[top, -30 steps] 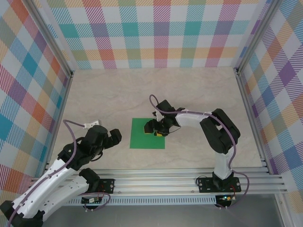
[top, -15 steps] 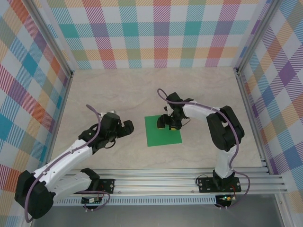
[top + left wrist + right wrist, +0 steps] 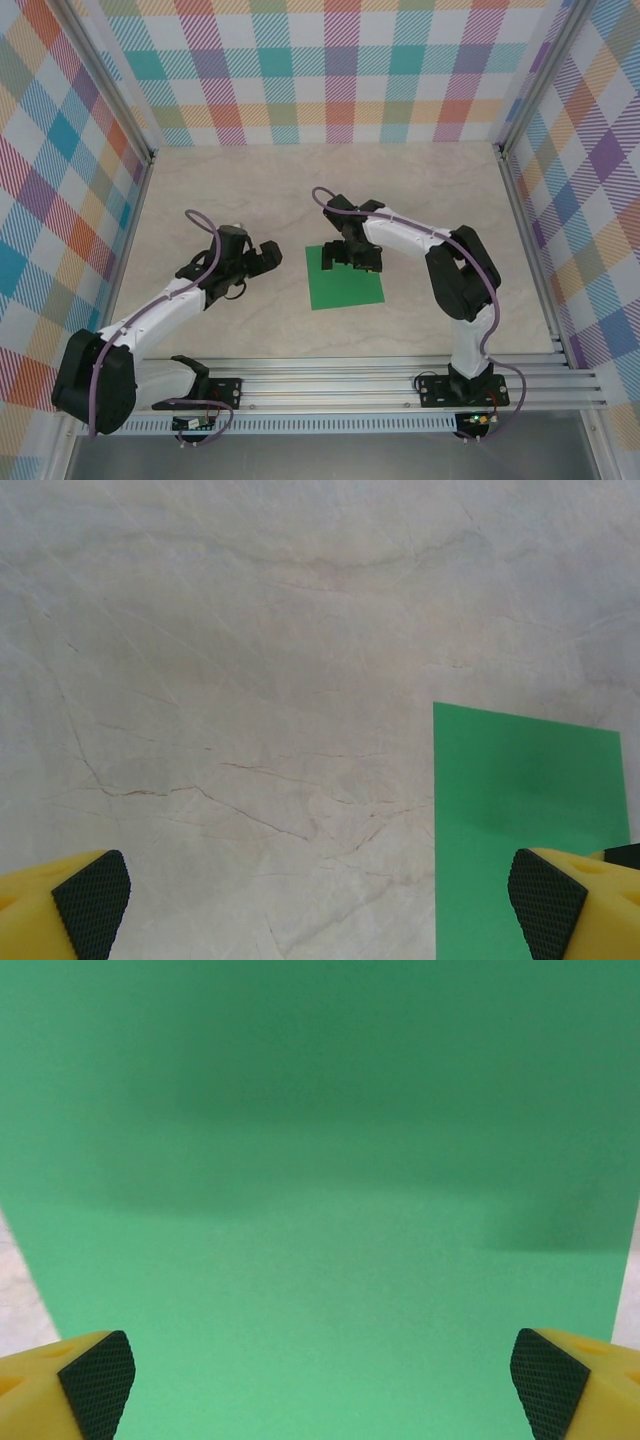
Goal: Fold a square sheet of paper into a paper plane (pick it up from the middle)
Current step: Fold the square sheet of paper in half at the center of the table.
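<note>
Green square sheet of paper point(image 3: 347, 285) lies flat mid-frame, shifted rightward on the tabletop point(image 3: 230, 190); right claw point(image 3: 342, 257) gapes over its upper edge, left claw point(image 3: 268, 254) (also agape) has neared, folding unstarted

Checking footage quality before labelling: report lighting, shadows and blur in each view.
Top external: even, glare-free light, only faint shadows on the table, and the square sheet of paper is crisp. Left wrist: the table's veins look sharp; a dim shadow smudge lies on the sheet. Right wrist: soft dark shadow bands cross the sheet's far part.
</note>
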{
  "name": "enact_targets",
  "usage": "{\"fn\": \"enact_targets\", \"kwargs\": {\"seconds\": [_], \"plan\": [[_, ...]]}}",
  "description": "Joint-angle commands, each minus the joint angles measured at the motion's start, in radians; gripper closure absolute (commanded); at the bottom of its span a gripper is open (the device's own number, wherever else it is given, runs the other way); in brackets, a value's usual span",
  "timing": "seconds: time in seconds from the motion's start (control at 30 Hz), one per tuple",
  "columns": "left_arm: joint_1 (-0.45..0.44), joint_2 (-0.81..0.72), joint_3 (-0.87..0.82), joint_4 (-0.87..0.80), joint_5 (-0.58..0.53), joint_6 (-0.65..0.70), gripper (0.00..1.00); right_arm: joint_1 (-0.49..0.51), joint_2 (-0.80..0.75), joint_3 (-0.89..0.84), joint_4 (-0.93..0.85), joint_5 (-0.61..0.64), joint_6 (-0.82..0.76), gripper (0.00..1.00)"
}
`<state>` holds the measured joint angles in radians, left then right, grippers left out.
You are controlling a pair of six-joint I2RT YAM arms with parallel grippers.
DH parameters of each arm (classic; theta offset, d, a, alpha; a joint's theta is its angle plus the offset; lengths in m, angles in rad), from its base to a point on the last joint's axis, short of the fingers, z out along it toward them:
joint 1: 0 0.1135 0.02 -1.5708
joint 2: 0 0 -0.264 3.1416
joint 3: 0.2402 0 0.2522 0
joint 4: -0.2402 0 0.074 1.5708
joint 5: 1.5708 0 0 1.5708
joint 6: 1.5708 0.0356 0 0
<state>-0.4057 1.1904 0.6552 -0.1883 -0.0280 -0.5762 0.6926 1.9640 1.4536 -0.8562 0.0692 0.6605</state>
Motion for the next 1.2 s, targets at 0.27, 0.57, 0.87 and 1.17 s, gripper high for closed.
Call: {"fn": "enact_targets", "kwargs": {"seconds": [0.27,0.57,0.87,1.17], "plan": [[0.050,0.070,0.012,0.070,0.156,0.000,0.00,0.033,-0.095,0.025,-0.067,0.180,0.117,0.00],[0.050,-0.111,-0.090,0.143,-0.003,-0.044,0.00,0.020,-0.032,0.068,-0.037,0.071,0.035,0.00],[0.051,-0.141,-0.097,0.055,0.030,-0.044,0.00,0.021,0.053,0.108,-0.061,-0.006,0.016,0.02],[0.051,-0.106,-0.076,0.064,0.077,-0.020,0.00,0.014,0.168,0.219,-0.154,0.013,-0.050,0.00]]}}
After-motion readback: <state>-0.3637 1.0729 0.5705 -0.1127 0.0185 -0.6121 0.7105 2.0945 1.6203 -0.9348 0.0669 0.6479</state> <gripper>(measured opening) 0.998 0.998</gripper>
